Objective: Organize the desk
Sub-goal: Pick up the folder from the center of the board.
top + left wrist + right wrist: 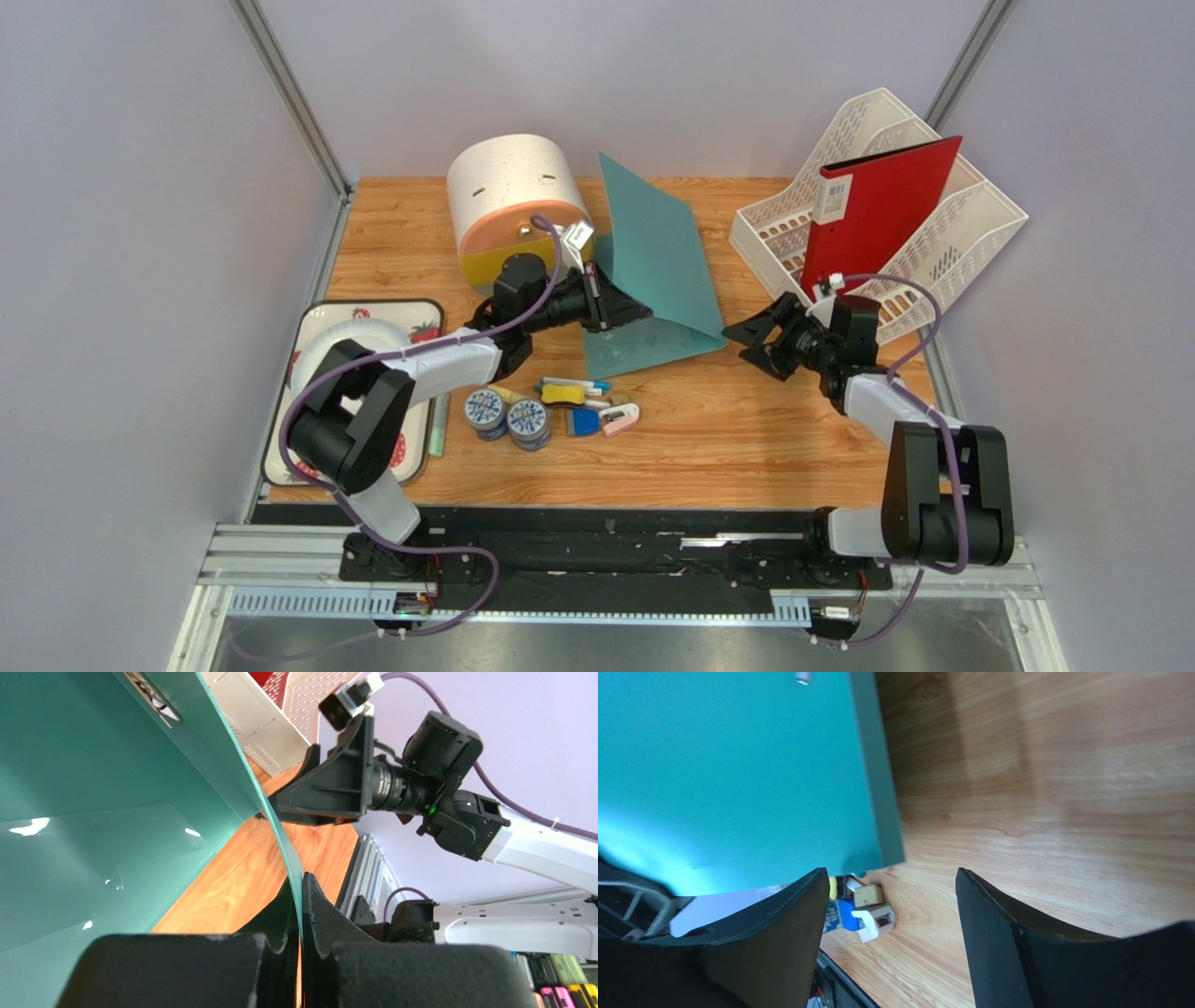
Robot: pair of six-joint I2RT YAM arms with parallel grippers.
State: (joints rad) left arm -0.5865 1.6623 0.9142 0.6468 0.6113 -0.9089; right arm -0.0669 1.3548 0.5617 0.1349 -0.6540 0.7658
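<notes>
Left pincer: clamped shut on the raised edge of the teal folder. Right pincer: spread wide, holding nothing, poised just beside the folder's near right corner.

Worktop: under both arms, filling the middle of the top view between the metal rails. At its centre, the folder, standing half open on its edge and tilted, not yet filed.

Behind on the right, a white rack with a red binder already slotted in; judged the one step done. Behind on the left, a cream-and-orange drum. Nearer the arms, two blue rolls and a loose huddle of small bits, unsorted on bare wood. At the left edge, a tray, partly hidden by the left arm.

Probably early to midway: folder to go into the rack, small bits to be gathered, perhaps onto the tray.
</notes>
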